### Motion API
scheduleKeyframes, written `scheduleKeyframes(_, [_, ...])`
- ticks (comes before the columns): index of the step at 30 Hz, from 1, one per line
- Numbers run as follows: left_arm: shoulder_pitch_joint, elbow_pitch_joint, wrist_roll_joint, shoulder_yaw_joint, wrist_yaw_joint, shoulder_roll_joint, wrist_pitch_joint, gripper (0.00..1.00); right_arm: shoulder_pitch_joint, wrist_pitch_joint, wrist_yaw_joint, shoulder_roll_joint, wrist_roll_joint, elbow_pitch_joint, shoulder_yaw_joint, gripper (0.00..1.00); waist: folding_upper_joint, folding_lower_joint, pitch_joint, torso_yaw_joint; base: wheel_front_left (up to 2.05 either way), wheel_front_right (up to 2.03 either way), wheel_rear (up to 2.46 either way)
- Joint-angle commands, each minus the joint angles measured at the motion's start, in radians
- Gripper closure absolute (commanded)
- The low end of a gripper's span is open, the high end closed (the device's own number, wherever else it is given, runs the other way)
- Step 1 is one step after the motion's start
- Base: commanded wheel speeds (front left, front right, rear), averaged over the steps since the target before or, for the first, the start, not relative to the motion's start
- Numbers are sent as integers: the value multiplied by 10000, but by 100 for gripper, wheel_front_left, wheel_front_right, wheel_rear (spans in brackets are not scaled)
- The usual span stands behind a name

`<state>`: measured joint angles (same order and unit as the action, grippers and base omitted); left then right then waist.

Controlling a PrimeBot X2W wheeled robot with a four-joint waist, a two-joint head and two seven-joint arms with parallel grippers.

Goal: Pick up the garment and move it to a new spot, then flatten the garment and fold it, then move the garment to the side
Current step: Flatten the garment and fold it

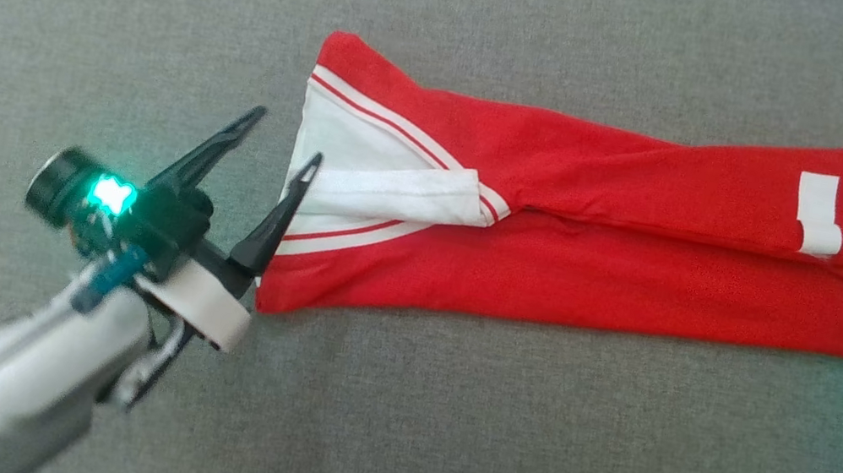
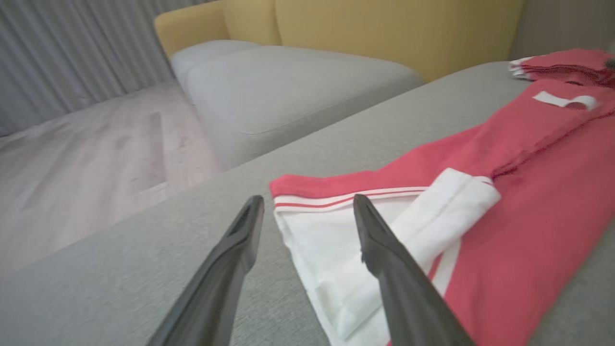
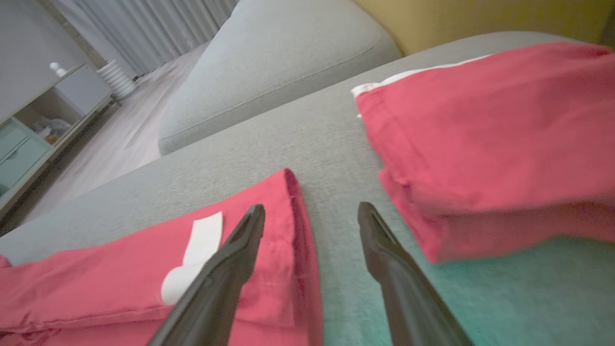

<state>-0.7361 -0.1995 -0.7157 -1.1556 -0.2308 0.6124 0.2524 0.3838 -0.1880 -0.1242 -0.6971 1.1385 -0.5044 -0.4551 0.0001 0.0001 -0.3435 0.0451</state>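
The grey cushion (image 1: 438, 445) looks soft, so a pinch might sink in and catch only the top layer. On it the red garment (image 1: 637, 281) lies as a long folded strip, with both sets of jaws spread: the left jaws at its white end, the right jaws at its hem. The right jaws could snag the folded red pile (image 3: 480, 134) nearby. The loose white sleeve (image 1: 395, 191) may flop out when lifted.
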Motion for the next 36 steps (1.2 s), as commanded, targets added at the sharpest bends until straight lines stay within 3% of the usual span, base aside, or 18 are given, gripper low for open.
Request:
scheduleKeyframes(1, [226,82,264,740,-556,134,93,0,-572,-314,-65,-103,-252,-19,222,0,-1,-1,170,31,0,0,0])
scheduleKeyframes(5, [1419,486,866,2154,-2061,-738,93,0,-1230,-635,-65,744,-1105,-362,1083,0,-1,-1,576,89,0,0,0])
scheduleKeyframes(9, [3019,1183,1855,3588,-2997,-1586,93,0,-1591,-697,-65,1682,-1950,-602,1906,0,-1,-1,1005,218,0,0,0])
scheduleKeyframes(13, [4242,1886,3454,4206,-3715,-2261,93,0,-1585,-577,-65,2257,-2471,-878,2643,0,-1,-1,1357,528,0,0,0])
scheduleKeyframes(17, [5070,2338,4480,4341,-3973,-2777,93,0,-1315,-70,-65,2550,-2786,-1472,3368,0,-1,-1,1575,954,0,0,0])
scheduleKeyframes(25, [5767,2599,5221,4484,-3678,-3371,93,0,-985,1420,-65,2808,-3238,-3025,4324,0,-1,-1,1718,1754,0,0,0])
scheduleKeyframes(26, [5792,2623,5260,4563,-3629,-3422,93,0,-995,1579,-65,2855,-3235,-3124,4388,31,-1,-1,1719,1804,0,0,0])
scheduleKeyframes(27, [5821,2641,5299,4644,-3580,-3461,93,0,-1021,1756,-65,2912,-3228,-3154,4393,87,-1,-1,1725,1831,0,0,0])
scheduleKeyframes(28, [5848,2661,5346,4722,-3533,-3493,93,0,-1068,1881,-65,2959,-3199,-3127,4405,100,-1,-1,1736,1851,0,0,0])
scheduleKeyframes(31, [5952,2693,5482,4959,-3407,-3549,93,0,-1295,1957,-65,3008,-3082,-2760,4456,100,-1,-1,1787,1803,0,0,0])
scheduleKeyframes(36, [6189,2711,5598,5350,-3203,-3660,93,0,-1703,1573,-65,2569,-3165,-2120,4851,100,-1,-1,1925,1449,0,0,0])
